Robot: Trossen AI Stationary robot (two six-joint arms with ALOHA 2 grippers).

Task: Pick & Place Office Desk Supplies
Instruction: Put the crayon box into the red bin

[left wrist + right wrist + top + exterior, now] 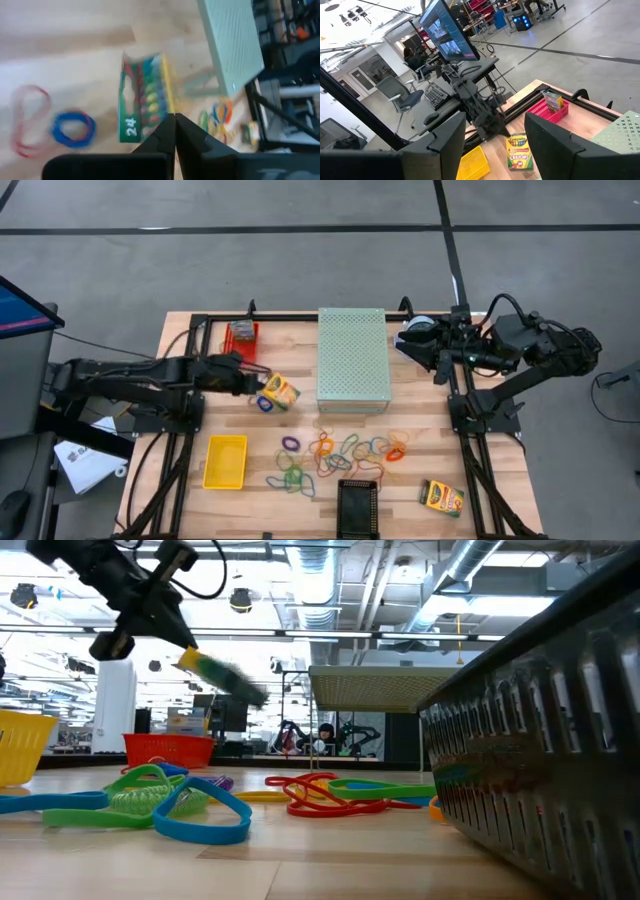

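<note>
1. Left fingers (174, 131): you have them pinched fully together on the edge of a crayon box (278, 392). The left gripper (256, 384) carries the box clear of the table (180, 480); the low view shows it hanging in the air.
2. Edge grip, judged: the box is thick, so the shut fingers can only be pinching a thin flap or edge at one end; the rest hangs free, ready to be dropped into a bin.
3. Box heading: in the high view its long axis runs away from the fingers, toward the green box (352, 358). In the low view it tilts down from the fingers. Its printed face shows to the wrist camera.
4. Box position: just beside the green box's near-left corner, between the red bin (242, 335) and the yellow bin (225, 460).
5. Outward: the bands (345, 450) lie loose in front of the green box; a second crayon box (441, 497) lies flat near the table's front right.
6. Right gripper (415, 340): it waits with fingers spread, empty, at the back right of the green box.
</note>
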